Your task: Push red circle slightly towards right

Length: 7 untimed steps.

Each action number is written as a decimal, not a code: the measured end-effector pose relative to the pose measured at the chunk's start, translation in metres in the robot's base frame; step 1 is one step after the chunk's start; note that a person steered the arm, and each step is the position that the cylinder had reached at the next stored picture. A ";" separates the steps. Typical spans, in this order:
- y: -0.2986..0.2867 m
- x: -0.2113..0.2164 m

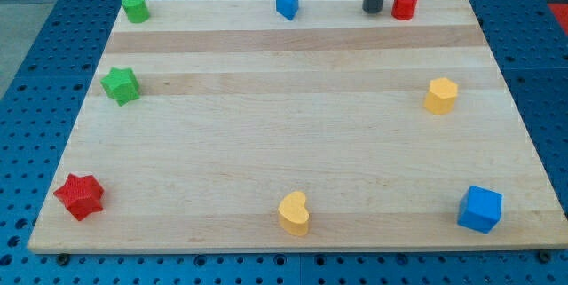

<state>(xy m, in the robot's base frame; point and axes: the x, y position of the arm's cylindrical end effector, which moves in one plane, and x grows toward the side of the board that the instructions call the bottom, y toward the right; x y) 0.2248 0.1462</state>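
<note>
The red circle (405, 3) stands at the top edge of the wooden board (293, 143), right of centre. My tip (373, 9) is the lower end of a dark rod that comes down from the view's top. It sits just left of the red circle, with a narrow gap between them.
A blue block (287, 3) sits at the top centre and a green circle (135, 7) at the top left. A green star (120, 84) is at the left, a red star (79, 196) at the bottom left. A yellow heart (294, 213), a blue cube (480, 209) and a yellow hexagon (440, 95) lie elsewhere.
</note>
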 end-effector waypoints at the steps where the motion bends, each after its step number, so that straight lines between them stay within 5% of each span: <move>1: 0.016 0.000; 4: 0.052 0.001; 5: 0.038 0.040; 7: 0.156 0.098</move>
